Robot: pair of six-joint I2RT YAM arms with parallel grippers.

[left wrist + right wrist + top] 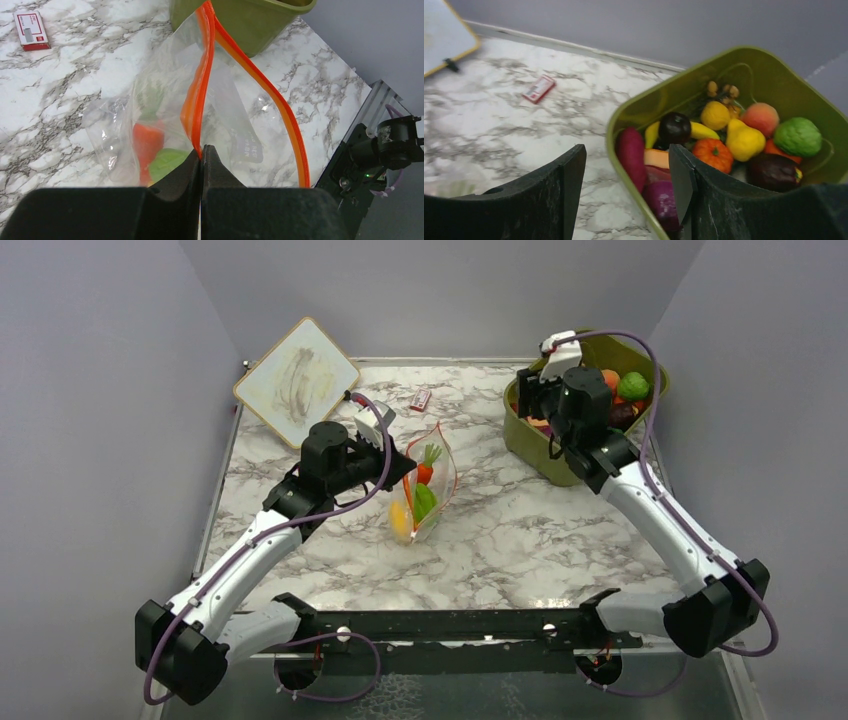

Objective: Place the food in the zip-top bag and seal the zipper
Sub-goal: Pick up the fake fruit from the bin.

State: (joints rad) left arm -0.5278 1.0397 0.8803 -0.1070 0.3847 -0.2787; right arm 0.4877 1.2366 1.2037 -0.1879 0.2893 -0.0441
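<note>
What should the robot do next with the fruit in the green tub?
Probably lower the open right end effector into the tub onto the food: it hovers over the rim, empty, while the left end effector pinches the bag open.

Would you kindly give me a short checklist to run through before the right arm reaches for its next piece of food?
1. Left gripper shut on the zipper, holding up the zip-top bag: ok.
2. Bag mouth apart, the two zipper strips spreading away from the grip: ok.
3. Right gripper open, nothing between its fingers: ok.
4. Right gripper clear of the olive tub: ok; its fingers are above the rim.
5. Food in the tub free to pick, such as the orange pumpkin: ok.
6. Room left in the bag: ok.
</note>
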